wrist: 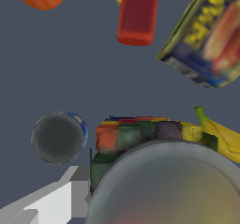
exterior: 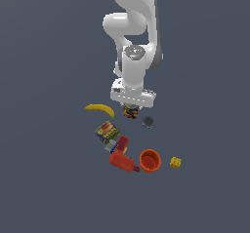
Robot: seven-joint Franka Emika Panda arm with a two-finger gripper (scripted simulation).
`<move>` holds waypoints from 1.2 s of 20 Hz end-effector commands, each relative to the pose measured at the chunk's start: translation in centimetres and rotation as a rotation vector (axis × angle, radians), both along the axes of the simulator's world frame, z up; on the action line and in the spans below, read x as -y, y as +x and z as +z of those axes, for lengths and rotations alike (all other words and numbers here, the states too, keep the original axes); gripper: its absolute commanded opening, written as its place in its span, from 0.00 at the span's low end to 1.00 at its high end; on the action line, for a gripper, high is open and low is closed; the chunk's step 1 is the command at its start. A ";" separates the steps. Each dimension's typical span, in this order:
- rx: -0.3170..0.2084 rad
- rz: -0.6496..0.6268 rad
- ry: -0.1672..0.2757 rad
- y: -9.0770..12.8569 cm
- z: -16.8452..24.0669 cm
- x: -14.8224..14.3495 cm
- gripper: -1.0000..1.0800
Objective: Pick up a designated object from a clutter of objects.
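Observation:
The designated object, a short can [exterior: 130, 112] with a dark blue, red, yellow and green label, sits directly under my gripper [exterior: 131, 109] in the exterior view. In the wrist view its grey metal top [wrist: 168, 190] fills the lower part of the picture, with the label [wrist: 136, 134] showing along its side. One white finger [wrist: 70, 192] lies against the can's side; the can hides the other finger. The rest of the clutter of objects spreads out around the can.
A second can, with a grey top and a blue label, stands just beside the can. A yellow banana [exterior: 100, 109] [wrist: 220, 136], a colourful flat box [exterior: 107, 131] [wrist: 208, 35], a red power drill [exterior: 122, 158] [wrist: 137, 13], an orange cup [exterior: 150, 161] and a tiny yellow block [exterior: 176, 162] lie nearby.

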State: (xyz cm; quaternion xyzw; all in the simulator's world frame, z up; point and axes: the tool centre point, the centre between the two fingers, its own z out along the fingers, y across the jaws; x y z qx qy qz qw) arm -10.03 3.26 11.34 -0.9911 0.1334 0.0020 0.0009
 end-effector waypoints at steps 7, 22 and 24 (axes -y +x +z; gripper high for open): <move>0.003 0.000 0.002 4.0 6.5 4.3 0.00; 0.003 0.000 0.000 11.2 17.5 11.8 0.00; 0.003 0.000 0.000 12.0 18.7 12.6 0.00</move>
